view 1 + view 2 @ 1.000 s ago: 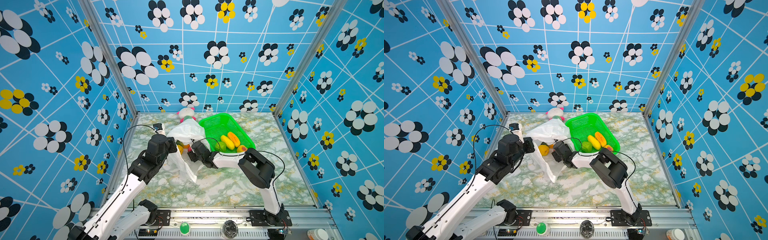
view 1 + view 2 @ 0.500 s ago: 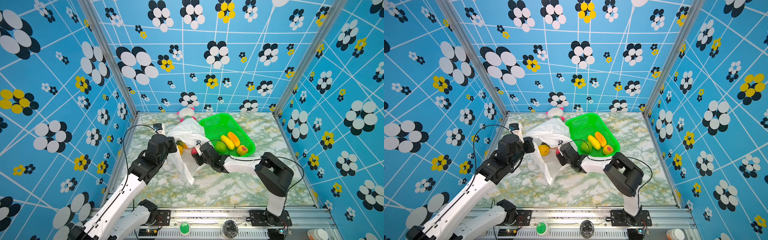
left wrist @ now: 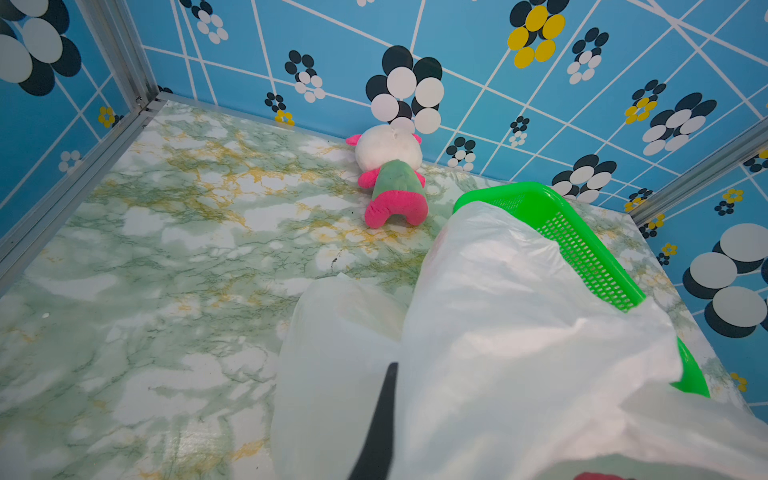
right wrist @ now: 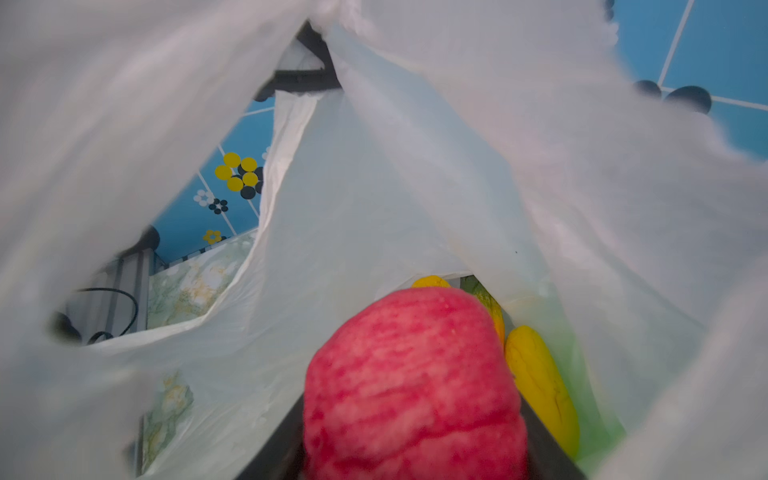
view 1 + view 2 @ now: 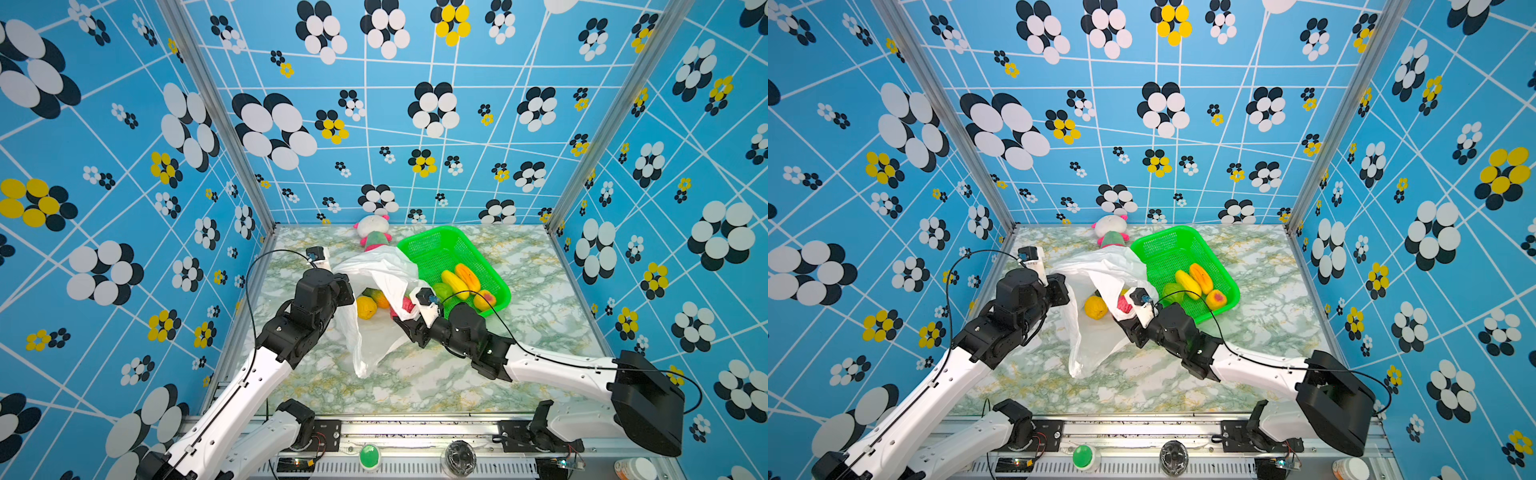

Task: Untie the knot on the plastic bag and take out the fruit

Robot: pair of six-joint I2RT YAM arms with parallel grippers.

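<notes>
Reaching in from the lower left of both top views, the left arm folds at its elbow and brings the left gripper (image 5: 351, 289) to the left edge of the plastic bag (image 5: 374, 270). Its jaws are pinched tight on a fold of the thin white film, holding the bag's mouth lifted and gaping. The right arm stretches low across the desk (image 5: 415, 382) from the lower right, wrist level, with the right gripper (image 5: 404, 311) pushed into the bag's opening at mid-frame. In the right wrist view its dark fingers (image 4: 540, 436) sit on either side of a pinkish-red fruit (image 4: 411, 386), clasping it at a middling width. A round yellow fruit (image 5: 365, 307) lies under the raised film just left of it. Right of the bag, the green basket (image 5: 440, 245) holds four more fruits (image 5: 455, 284). A plush doll (image 5: 372, 232) lies by the back wall.
</notes>
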